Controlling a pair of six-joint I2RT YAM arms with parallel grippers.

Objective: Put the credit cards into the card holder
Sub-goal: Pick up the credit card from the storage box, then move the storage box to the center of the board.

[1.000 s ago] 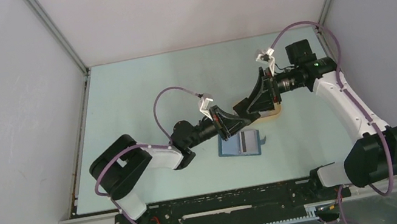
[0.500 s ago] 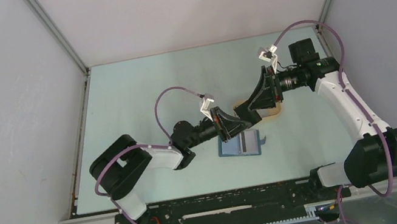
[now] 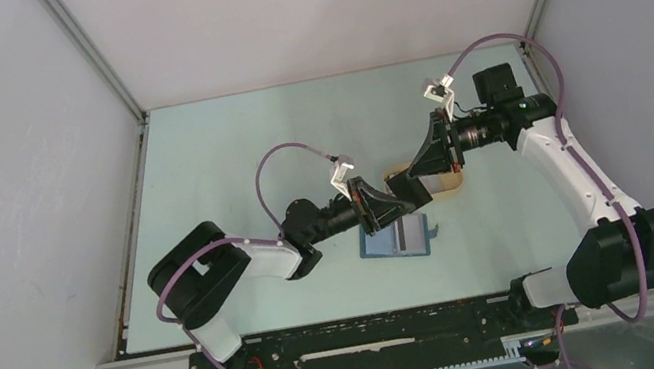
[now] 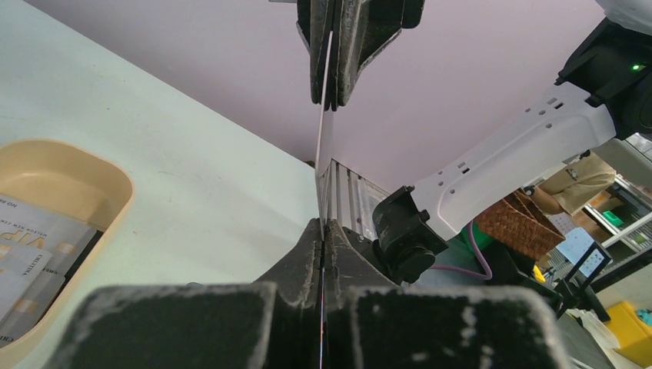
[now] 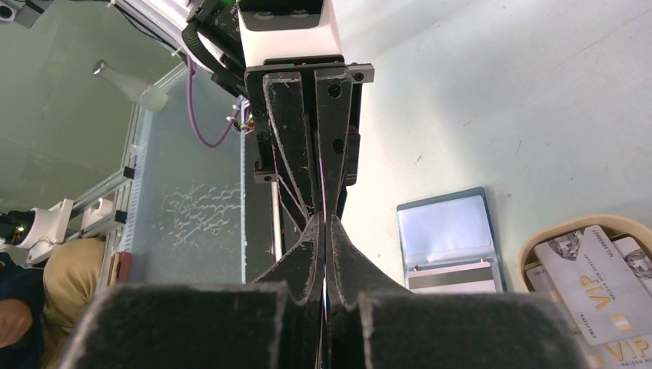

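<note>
L jaws + R jaws both clamped on same card (image 4: 323, 138), edge-on, midair by holder (image 3: 398, 236) far edge – likely regrip for slotting. Holder open on table (image 3: 228, 161), pockets up. Beyond holder: spare cards (image 5: 592, 284) in tray (image 5: 538, 234).

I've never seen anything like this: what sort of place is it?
Most likely a robotics lab's test booth: a left arm and right arm bolted at a pale table's edge, plain white walls around, and practice props, a blue card holder and a tray of cards.
</note>
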